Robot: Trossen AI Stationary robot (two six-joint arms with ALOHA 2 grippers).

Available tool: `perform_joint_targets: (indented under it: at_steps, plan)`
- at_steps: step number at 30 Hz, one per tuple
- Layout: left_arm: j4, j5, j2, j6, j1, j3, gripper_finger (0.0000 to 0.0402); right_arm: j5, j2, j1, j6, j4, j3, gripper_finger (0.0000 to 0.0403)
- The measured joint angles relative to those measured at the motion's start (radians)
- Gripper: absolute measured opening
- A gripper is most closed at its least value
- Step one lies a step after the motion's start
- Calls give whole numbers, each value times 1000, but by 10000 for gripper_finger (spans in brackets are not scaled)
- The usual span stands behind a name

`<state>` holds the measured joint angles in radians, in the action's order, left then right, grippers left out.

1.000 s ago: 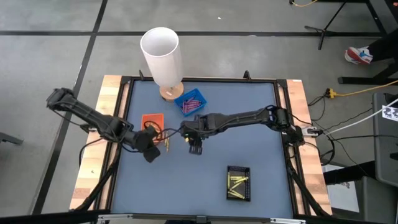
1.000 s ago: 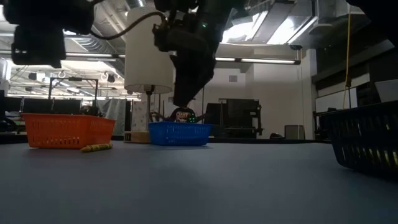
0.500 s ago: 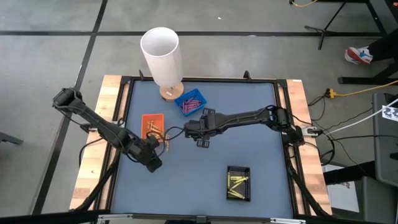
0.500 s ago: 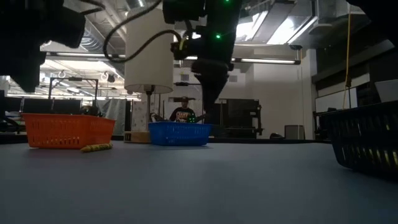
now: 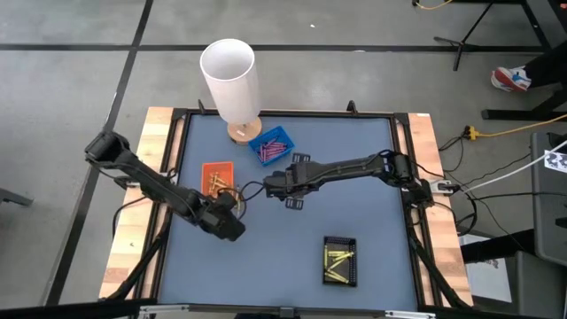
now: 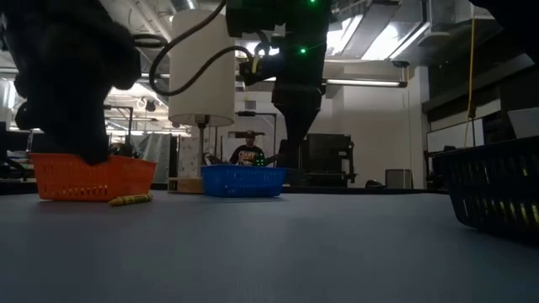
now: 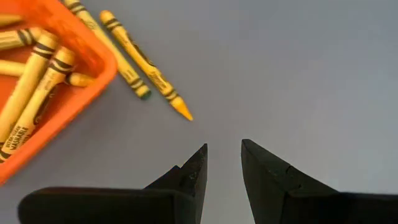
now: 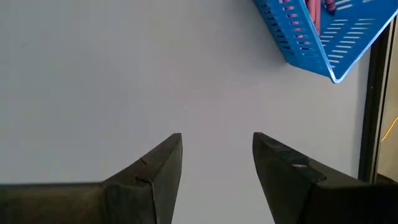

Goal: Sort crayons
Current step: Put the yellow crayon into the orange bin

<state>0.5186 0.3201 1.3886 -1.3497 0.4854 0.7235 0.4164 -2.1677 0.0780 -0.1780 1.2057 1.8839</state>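
Observation:
Two loose yellow-orange crayons point(image 7: 146, 65) lie on the blue-grey table just beside the orange tray point(image 7: 93, 56), which holds several yellow crayons point(image 7: 37, 93); they also show in the high view point(image 5: 236, 203) and the low view point(image 6: 130, 200). My left gripper point(image 7: 224, 158) is open and empty, hovering on the near side of the loose crayons point(image 5: 229, 223). My right gripper point(image 8: 216, 155) is open and empty over bare table point(image 5: 291, 195), near the blue tray point(image 8: 323, 37) that holds pink crayons point(image 8: 314, 9). The black tray point(image 5: 339, 260) holds yellow crayons.
A tall white cylinder point(image 5: 230, 75) on a round wooden base stands at the table's far edge behind the blue tray point(image 5: 272, 146). A dark raised frame point(image 5: 416, 221) borders the table. Bare table lies between the trays. A person point(image 6: 248, 153) shows far back in the room.
My left gripper has moved down toward the table, with little sideways movement, and now sits lower in the low view. My right gripper has shifted slightly toward the right and far edge. The crayons and trays have stayed put.

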Motion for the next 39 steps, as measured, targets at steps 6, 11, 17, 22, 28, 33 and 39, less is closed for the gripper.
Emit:
perform_joint_targets:
  at_steps: [6,11,17,22,28,33,39]
  plan:
    - [-1,83,79,-45,2,0,82,0,1,0,0,0,0,195]
    - [-8,162,130,-90,2,0,82,0,1,0,0,0,0,195]
    - [-14,223,170,-114,1,0,82,0,1,0,0,-2,0,195]
    - [-33,252,182,-116,0,0,82,0,1,0,0,-4,0,195]
    - [-45,256,183,-118,-1,0,82,-1,1,0,0,-7,0,195]
    - [-44,252,183,-118,-1,0,82,-1,1,0,0,-7,0,195]
    - [-43,239,183,-110,-1,0,82,-1,1,0,0,-7,0,195]
